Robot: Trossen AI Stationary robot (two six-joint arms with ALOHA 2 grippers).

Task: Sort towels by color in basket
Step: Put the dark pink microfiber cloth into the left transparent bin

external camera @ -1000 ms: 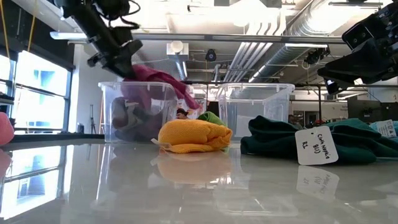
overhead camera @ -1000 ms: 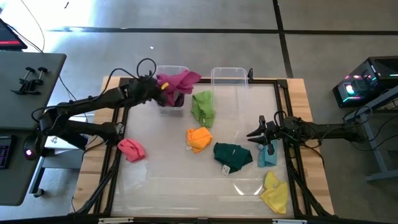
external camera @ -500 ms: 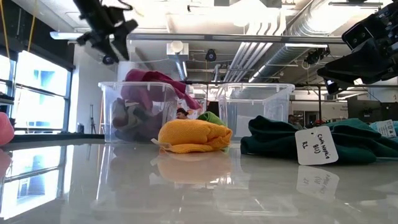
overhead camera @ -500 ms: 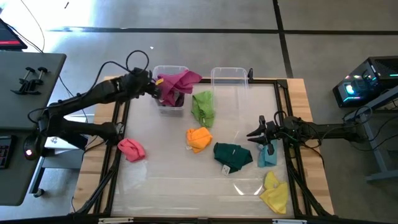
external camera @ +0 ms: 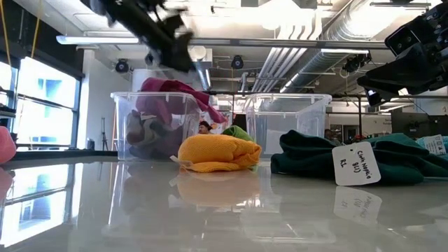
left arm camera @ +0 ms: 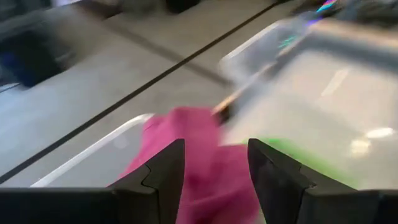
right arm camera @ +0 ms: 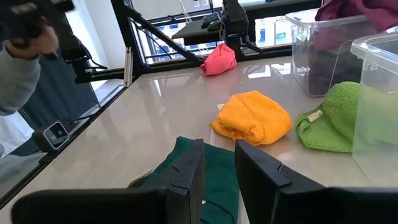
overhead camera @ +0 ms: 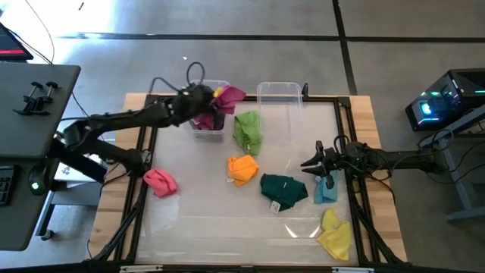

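My left gripper (overhead camera: 206,98) hangs open and empty over the left clear bin (external camera: 157,126), above the magenta towel (left arm camera: 186,168). That towel drapes over the bin's rim (overhead camera: 227,96), and darker cloths lie inside the bin. On the table lie the pink (overhead camera: 161,182), orange (overhead camera: 242,168), light green (overhead camera: 246,130), dark green (overhead camera: 284,188), light blue (overhead camera: 326,189) and yellow (overhead camera: 335,233) towels. The light green one leans against the right clear bin (overhead camera: 279,92). My right gripper (overhead camera: 307,164) hovers open by the table's right edge, above the dark green towel (right arm camera: 217,180).
The dark green towel carries a white paper tag (external camera: 357,164). Black frame rails (overhead camera: 144,152) run along the table's sides. A person's grey sleeve (right arm camera: 18,81) shows beyond the table's near side. There is bare tabletop at the near left (overhead camera: 204,227).
My left gripper has drawn up and away from the magenta towel toward the table's left edge. It has then swung back toward the right, over the left bin. The magenta towel has stayed draped over the bin's rim. My right arm has kept still.
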